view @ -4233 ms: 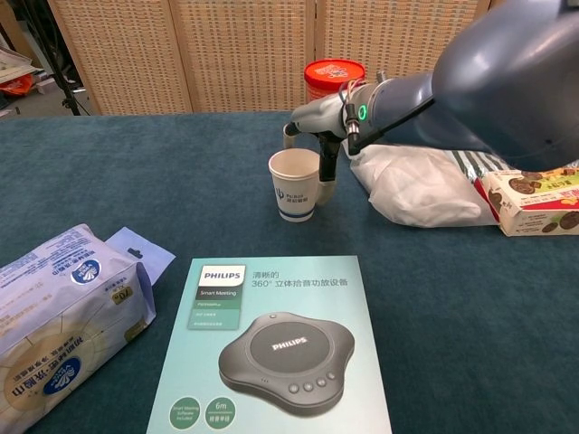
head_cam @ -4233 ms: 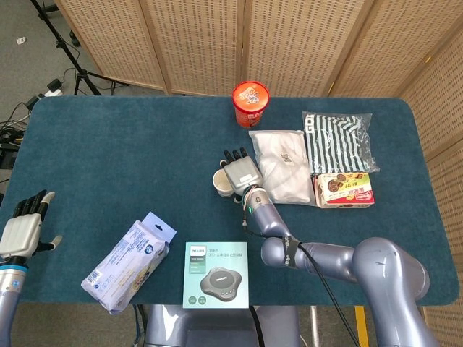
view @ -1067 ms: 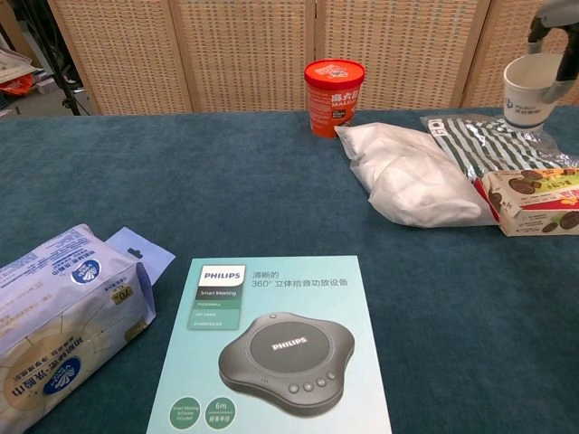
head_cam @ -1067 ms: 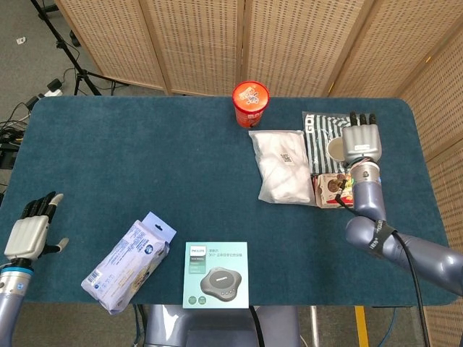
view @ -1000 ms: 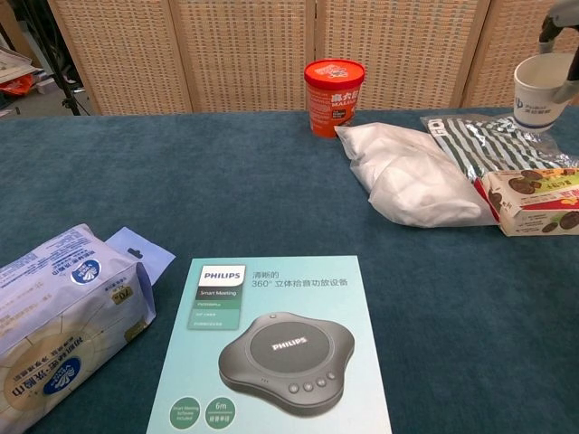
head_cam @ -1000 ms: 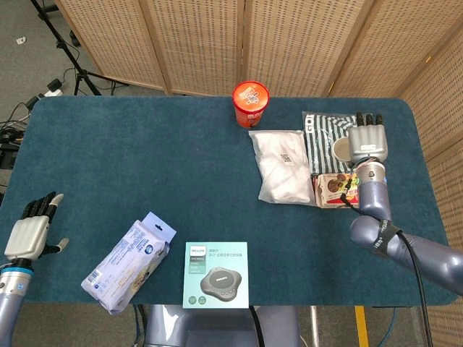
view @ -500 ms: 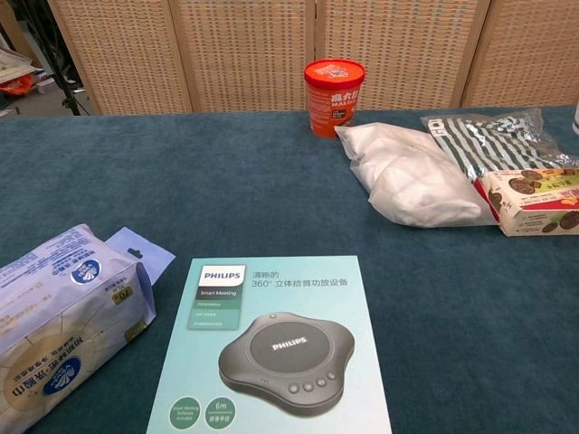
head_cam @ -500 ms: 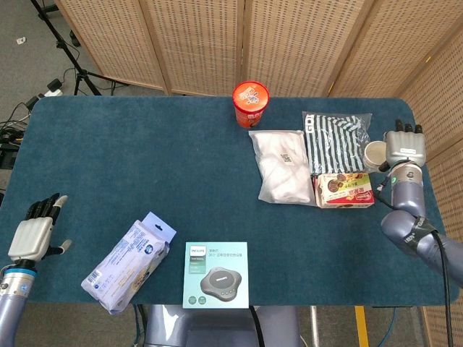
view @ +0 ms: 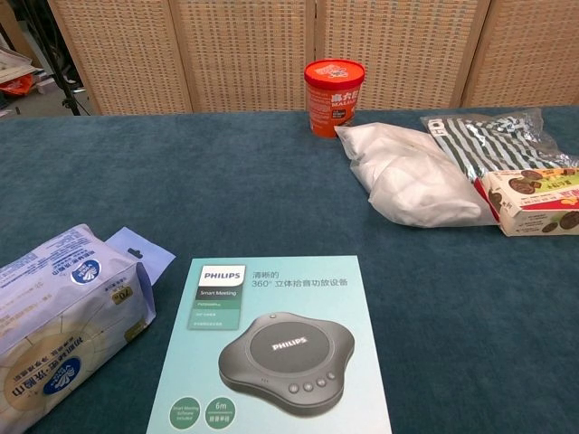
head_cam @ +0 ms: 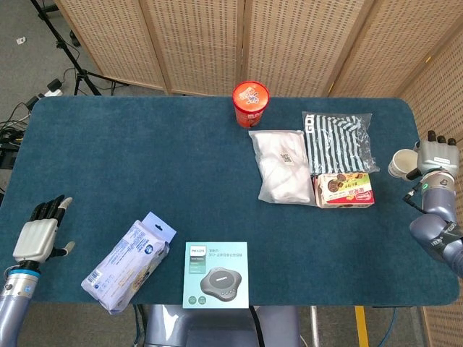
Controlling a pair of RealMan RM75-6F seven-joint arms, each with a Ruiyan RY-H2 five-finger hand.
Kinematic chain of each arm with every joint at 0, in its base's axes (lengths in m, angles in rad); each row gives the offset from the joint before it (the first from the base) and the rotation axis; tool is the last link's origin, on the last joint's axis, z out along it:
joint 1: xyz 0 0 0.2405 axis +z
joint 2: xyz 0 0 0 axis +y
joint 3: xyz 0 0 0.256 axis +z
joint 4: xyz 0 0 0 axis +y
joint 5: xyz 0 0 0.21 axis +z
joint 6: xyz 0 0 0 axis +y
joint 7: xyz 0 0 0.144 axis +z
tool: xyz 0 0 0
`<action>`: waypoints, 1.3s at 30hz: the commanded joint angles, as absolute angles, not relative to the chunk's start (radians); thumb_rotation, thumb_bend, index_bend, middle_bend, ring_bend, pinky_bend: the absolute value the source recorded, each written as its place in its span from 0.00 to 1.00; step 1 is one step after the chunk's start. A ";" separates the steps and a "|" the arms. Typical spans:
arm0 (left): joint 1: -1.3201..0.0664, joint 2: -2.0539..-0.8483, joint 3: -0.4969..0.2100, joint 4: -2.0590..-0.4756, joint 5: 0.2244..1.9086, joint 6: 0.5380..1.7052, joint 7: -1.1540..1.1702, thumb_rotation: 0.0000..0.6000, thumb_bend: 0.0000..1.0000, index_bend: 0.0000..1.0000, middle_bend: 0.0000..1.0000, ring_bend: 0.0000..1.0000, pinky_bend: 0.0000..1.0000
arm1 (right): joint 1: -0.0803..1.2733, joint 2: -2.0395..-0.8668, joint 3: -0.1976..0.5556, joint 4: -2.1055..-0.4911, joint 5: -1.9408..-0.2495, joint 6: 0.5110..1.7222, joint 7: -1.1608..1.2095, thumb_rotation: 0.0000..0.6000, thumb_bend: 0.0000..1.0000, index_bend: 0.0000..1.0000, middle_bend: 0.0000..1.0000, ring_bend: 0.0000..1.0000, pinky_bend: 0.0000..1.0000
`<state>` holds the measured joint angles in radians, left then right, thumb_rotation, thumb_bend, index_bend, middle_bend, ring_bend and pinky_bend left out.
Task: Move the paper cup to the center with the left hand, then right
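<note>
My right hand (head_cam: pixel 436 155) grips the small white paper cup (head_cam: pixel 400 163) at the teal table's (head_cam: pixel 145 159) far right edge; my left hand (head_cam: pixel 42 231) hangs empty, fingers spread, over the table's left part.

A table covered in dark teal cloth (head_cam: pixel 145 159) holds a red tub (head_cam: pixel 250 103), white bag (head_cam: pixel 281 165), striped packet (head_cam: pixel 338 139), biscuit box (head_cam: pixel 345 189), tissue pack (head_cam: pixel 129 262) and Philips speaker box (head_cam: pixel 215 275).
</note>
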<state>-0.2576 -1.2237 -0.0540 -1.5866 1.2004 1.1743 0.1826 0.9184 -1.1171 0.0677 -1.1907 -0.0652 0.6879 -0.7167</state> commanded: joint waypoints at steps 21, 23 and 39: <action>-0.255 -1.232 -0.041 -1.607 1.220 1.192 0.220 1.00 0.25 0.00 0.00 0.00 0.00 | 0.874 -1.202 0.001 -1.026 -0.082 0.512 -0.615 1.00 0.26 0.46 0.00 0.00 0.00; -0.256 -1.235 -0.041 -1.606 1.220 1.190 0.224 1.00 0.25 0.00 0.00 0.00 0.00 | 0.875 -1.205 -0.003 -1.020 -0.085 0.506 -0.606 1.00 0.26 0.46 0.00 0.00 0.00; -0.254 -1.233 -0.039 -1.610 1.226 1.197 0.221 1.00 0.25 0.00 0.00 0.00 0.00 | 0.881 -1.224 -0.024 -0.996 -0.121 0.478 -0.533 1.00 0.26 0.46 0.00 0.00 0.00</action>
<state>-0.2541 -1.2326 -0.0395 -1.6104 1.2261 1.1968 0.2215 0.8803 -1.2234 -0.0210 -0.9973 -0.1211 0.4798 -0.5348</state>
